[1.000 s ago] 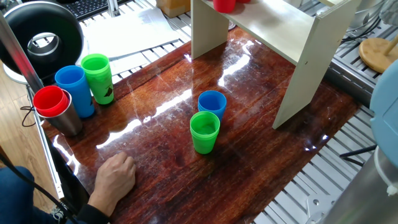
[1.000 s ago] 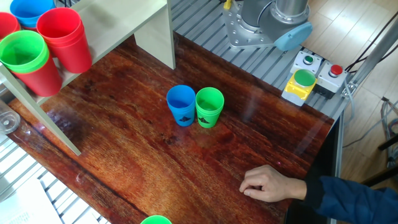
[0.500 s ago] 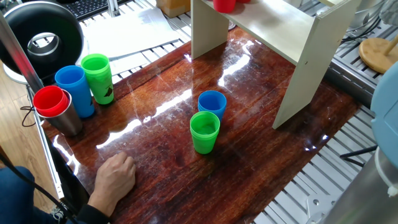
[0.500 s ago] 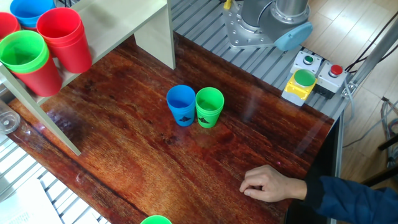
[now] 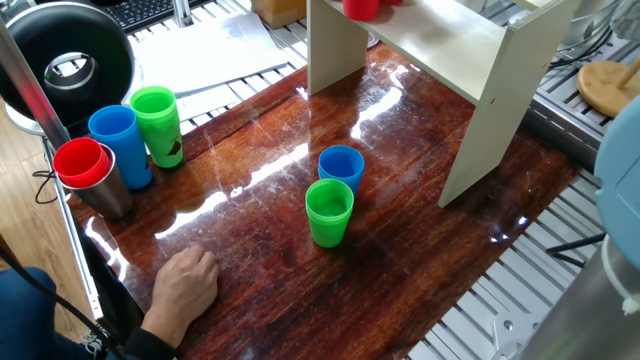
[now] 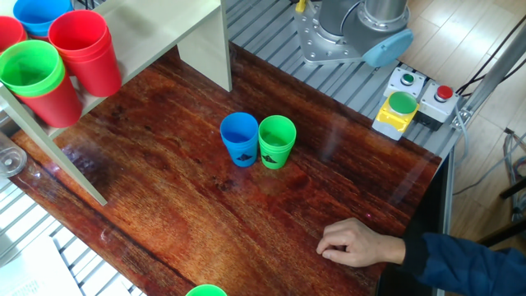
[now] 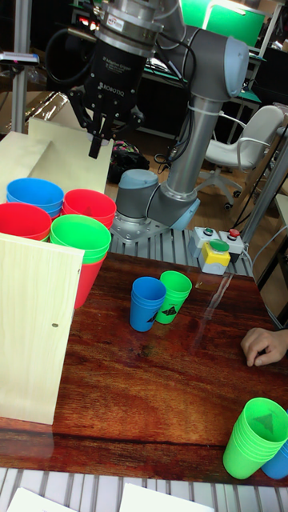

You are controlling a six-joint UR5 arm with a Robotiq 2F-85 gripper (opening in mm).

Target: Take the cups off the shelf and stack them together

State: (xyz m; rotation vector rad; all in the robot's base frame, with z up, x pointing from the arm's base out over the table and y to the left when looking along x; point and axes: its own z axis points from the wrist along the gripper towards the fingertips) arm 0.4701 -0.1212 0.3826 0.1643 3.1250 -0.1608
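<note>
Your gripper [image 7: 102, 128] hung high above the shelf [image 7: 40, 336], jaws nearly shut and holding nothing — cups [image 7: 80, 232] clustered on the shelf top, with a blue cup [image 6: 239, 137] and green cup [image 6: 277, 140] touching at the table's [image 6: 189, 214] centre, your hand [image 6: 353, 243] at five o'clock.

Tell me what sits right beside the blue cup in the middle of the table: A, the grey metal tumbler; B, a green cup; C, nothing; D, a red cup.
B: a green cup stands upright right next to the blue cup on the wooden table, apart from the cups up on the shelf.
</note>
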